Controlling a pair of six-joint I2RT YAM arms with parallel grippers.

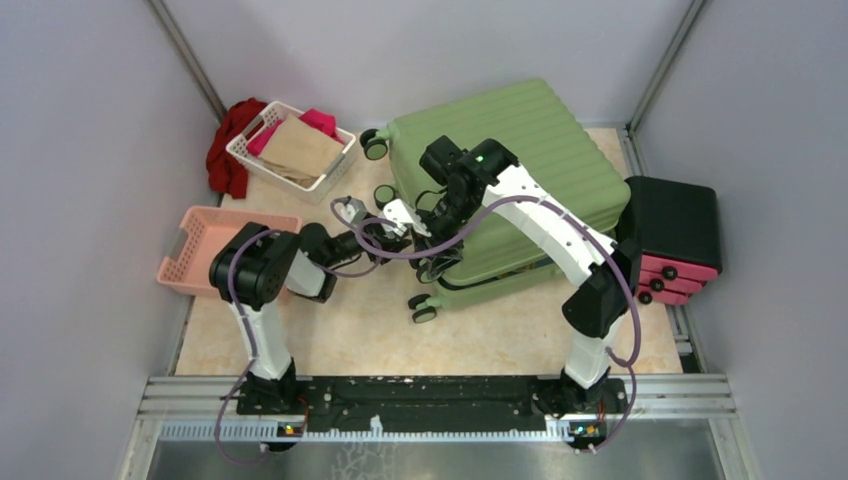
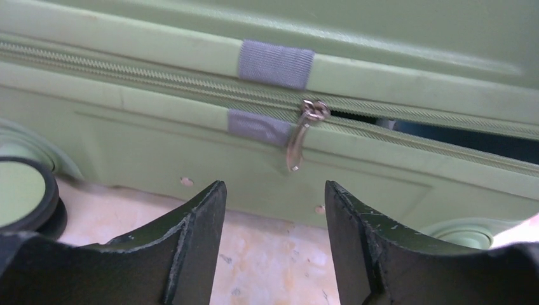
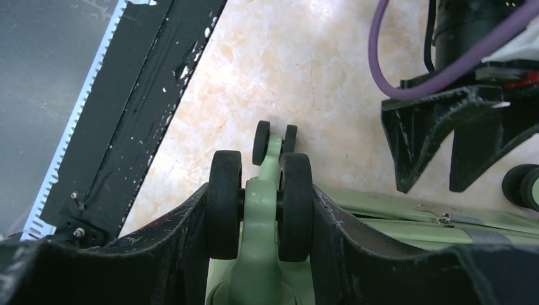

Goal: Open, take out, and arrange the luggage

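Luggage is being unzipped, parted only at three o'clock of the zipper pull; left gripper released, caster being clamped by right gripper.

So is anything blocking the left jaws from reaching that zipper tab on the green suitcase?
Nothing visible. The left jaws stand open, facing the zipper pull hanging on the luggage; only bare table lies between. The right jaws clamp a caster wheel off to the side.
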